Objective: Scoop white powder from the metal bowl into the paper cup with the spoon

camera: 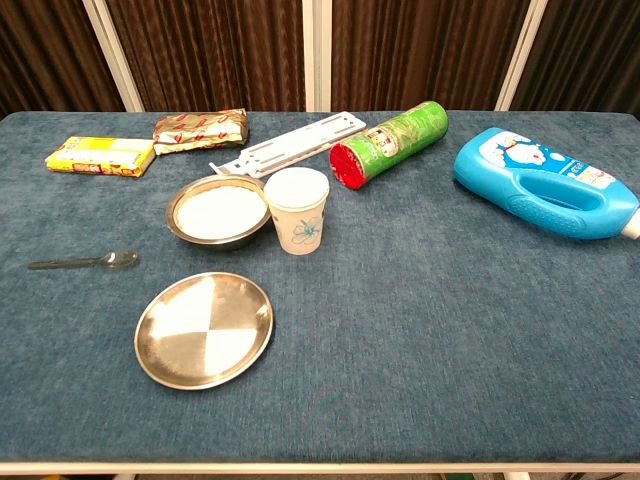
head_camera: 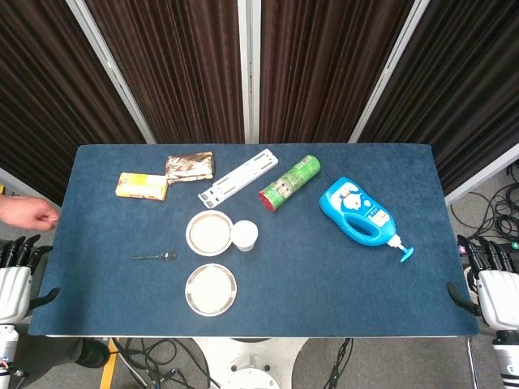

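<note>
A metal bowl (head_camera: 209, 232) (camera: 219, 210) full of white powder sits near the table's middle. Touching its right side stands an upright white paper cup (head_camera: 244, 235) (camera: 297, 209) with a blue print. The spoon (head_camera: 156, 257) (camera: 84, 262) lies flat to the left of the bowl, its bowl end pointing right. My left hand (head_camera: 18, 263) hangs off the table's left edge, fingers apart and holding nothing. My right hand (head_camera: 491, 271) sits off the right edge, likewise empty with fingers apart. Neither hand shows in the chest view.
An empty metal plate (head_camera: 211, 288) (camera: 204, 328) lies in front of the bowl. Behind are a yellow packet (head_camera: 142, 185), a brown wrapper (head_camera: 190, 166), a white strip (head_camera: 238, 177), a green can (head_camera: 289, 182) on its side and a blue pump bottle (head_camera: 358, 213). A person's hand (head_camera: 28, 213) reaches in at left.
</note>
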Robot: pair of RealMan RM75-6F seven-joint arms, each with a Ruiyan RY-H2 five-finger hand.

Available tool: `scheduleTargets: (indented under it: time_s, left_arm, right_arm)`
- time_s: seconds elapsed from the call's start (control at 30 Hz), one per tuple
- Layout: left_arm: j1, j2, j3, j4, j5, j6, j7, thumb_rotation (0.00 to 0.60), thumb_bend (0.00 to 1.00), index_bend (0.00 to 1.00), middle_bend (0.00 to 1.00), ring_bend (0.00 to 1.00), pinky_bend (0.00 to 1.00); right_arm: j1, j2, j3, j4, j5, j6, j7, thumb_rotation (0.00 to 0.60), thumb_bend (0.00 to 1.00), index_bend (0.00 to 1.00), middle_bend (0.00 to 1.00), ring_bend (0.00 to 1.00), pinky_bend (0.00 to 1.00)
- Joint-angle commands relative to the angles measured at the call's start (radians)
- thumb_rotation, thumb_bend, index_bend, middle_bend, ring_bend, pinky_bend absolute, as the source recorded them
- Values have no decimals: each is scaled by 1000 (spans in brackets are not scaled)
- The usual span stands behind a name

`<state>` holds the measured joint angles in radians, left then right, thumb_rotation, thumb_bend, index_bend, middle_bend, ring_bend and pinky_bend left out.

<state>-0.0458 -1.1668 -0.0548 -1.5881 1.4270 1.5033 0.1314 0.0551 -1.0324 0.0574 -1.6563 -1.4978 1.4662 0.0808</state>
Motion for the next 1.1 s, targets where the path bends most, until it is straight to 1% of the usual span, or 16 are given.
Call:
scheduleTargets:
  time_s: [0.03, 0.17, 0.27, 0.4, 0.43, 0.47, 0.53, 0.6, 0.63, 0.7, 0.77, 0.8, 0.9, 1.1]
  left_arm:
    - [-2, 2, -5, -13, -5, -3, -15, 600, 133, 309, 233, 106, 103]
    - [-9, 7, -9, -18, 1, -10, -37, 600, 133, 309, 233, 105, 103]
    - [-34, 7, -25, -18, 16, -22, -58, 600, 133, 310, 233, 106, 103]
    - [-102, 12, -57, -8, 20, -96, -100, 600, 133, 330, 242, 112, 110]
    - [-121, 9, -66, 1, 17, -117, -104, 600, 133, 342, 267, 138, 132]
    - [-149, 0, -77, 18, 15, -147, -112, 600, 135, 357, 307, 180, 167]
    - [-200, -26, -93, 51, 2, -215, -131, 600, 151, 395, 390, 268, 274]
    - [-245, -50, -99, 77, -12, -284, -148, 600, 173, 443, 472, 364, 429]
    - [-266, -63, -100, 89, -26, -325, -157, 600, 187, 464, 524, 431, 530]
    - [-313, -88, -98, 110, -62, -424, -163, 600, 211, 490, 619, 548, 702]
    - [-348, -127, -99, 138, -103, -496, -165, 600, 239, 511, 706, 656, 835]
    - [-359, -145, -98, 152, -115, -515, -161, 600, 255, 519, 756, 716, 895]
    - [-386, -207, -94, 197, -153, -556, -139, 600, 277, 525, 826, 785, 964]
    - [-405, -282, -87, 240, -225, -595, -109, 600, 282, 533, 914, 862, 1000]
  right_arm:
    - [1, 0, 0, -1, 0, -1, -2, 600, 245, 40, 157, 0, 0]
    - [-2, 3, 0, -2, -3, 6, -2, 600, 245, 40, 157, 0, 0]
    - [-7, 9, 4, -3, -5, 22, 0, 600, 245, 40, 158, 0, 0]
    - [-12, 24, 13, -6, -6, 44, -1, 600, 245, 40, 158, 0, 0]
    - [-14, 27, 14, -7, -6, 48, -2, 600, 245, 40, 158, 0, 0]
    - [-15, 31, 16, -7, -3, 51, -3, 600, 245, 40, 158, 0, 0]
    - [-17, 38, 20, -7, 2, 53, -2, 600, 245, 40, 158, 0, 0]
    - [-17, 41, 21, -7, 6, 53, 2, 600, 245, 40, 158, 0, 0]
    - [-17, 41, 21, -6, 7, 52, 3, 600, 244, 40, 158, 0, 0]
    - [-16, 41, 20, -3, 10, 45, 6, 600, 245, 40, 159, 0, 0]
    - [-13, 41, 18, 1, 14, 33, 10, 600, 245, 40, 159, 0, 0]
    - [-12, 41, 16, 2, 15, 28, 11, 600, 245, 40, 159, 0, 0]
    - [-7, 39, 15, 6, 20, 14, 12, 600, 245, 40, 159, 0, 0]
    - [1, 31, 13, 9, 20, -2, 12, 600, 245, 40, 159, 0, 0]
